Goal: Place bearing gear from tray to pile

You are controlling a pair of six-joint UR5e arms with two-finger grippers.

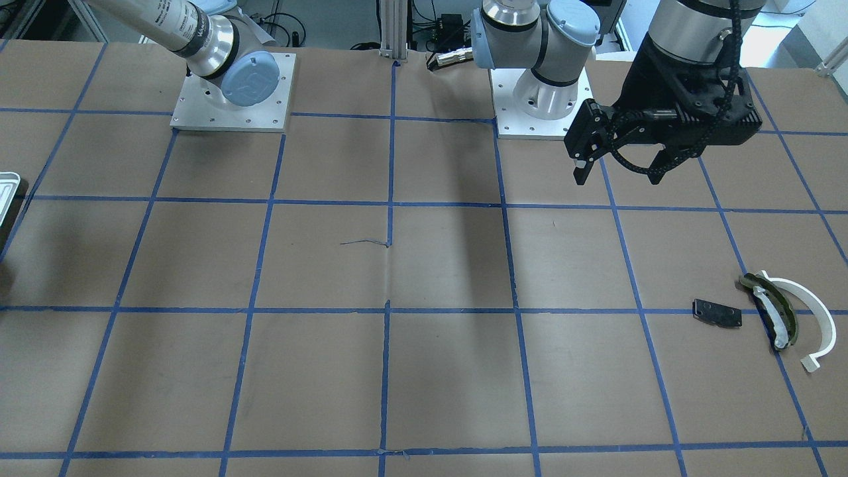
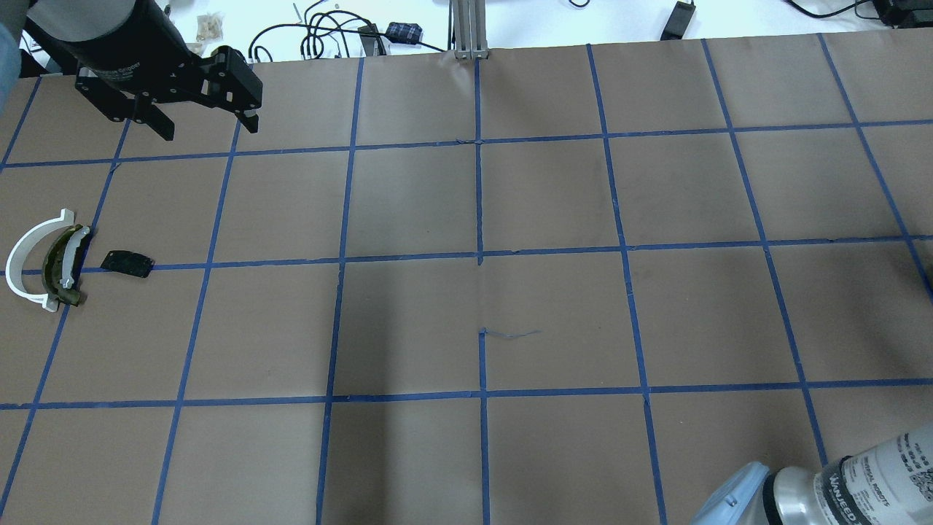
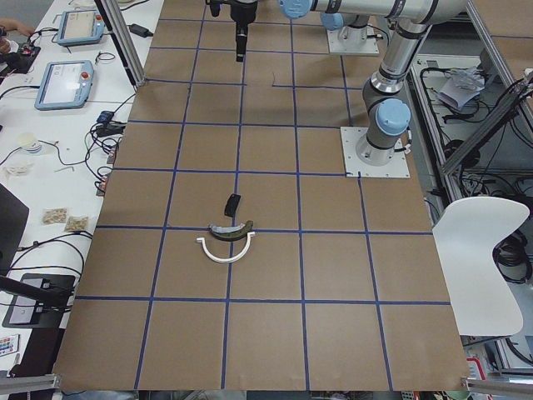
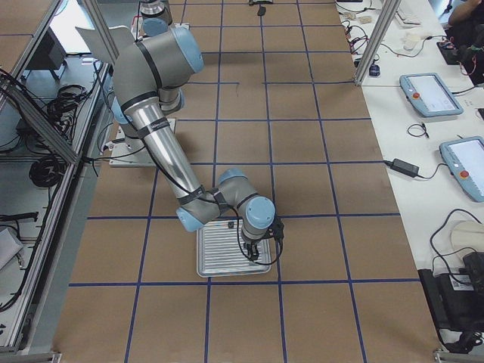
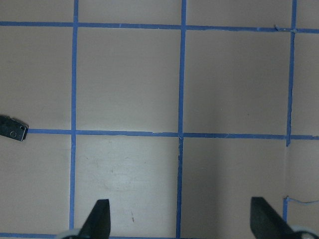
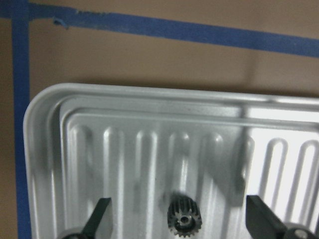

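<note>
**Right gripper** (image 6: pixel 177 201): fingers spread wide, holding nothing, low over one corner of the tray (image 6: pixel 45 149).

**Bearing gear** (image 6: pixel 184 221): small, dark and toothed. It sits on the tray's ribbed floor between the two fingers, touching neither.

**Left gripper** (image 2: pixel 208 125): fingers spread, empty, hanging above bare table near the middle.

**Pile**: a white half-ring arc (image 2: pixel 22 255), an olive-and-white curved strip (image 2: pixel 65 266) lying inside the arc's curve, and a flat black plate (image 2: pixel 127 262) just beside them. All lie at the table end opposite the tray, well apart from it.

**Table** (image 2: pixel 554 197): brown paper marked with a blue tape grid. The tray lies flat on it.

**Room**: a side bench beyond the tray carries handheld screens (image 4: pixel 431 94) and cables. A white chair (image 3: pixel 483 250) stands off the table's far end from the tray.

**Views**:
- Only the right wrist camera shows the gear clearly.
- The front-facing camera catches a mere sliver of the tray at its edge.
- The left wrist camera shows only one end of the black plate.
</note>
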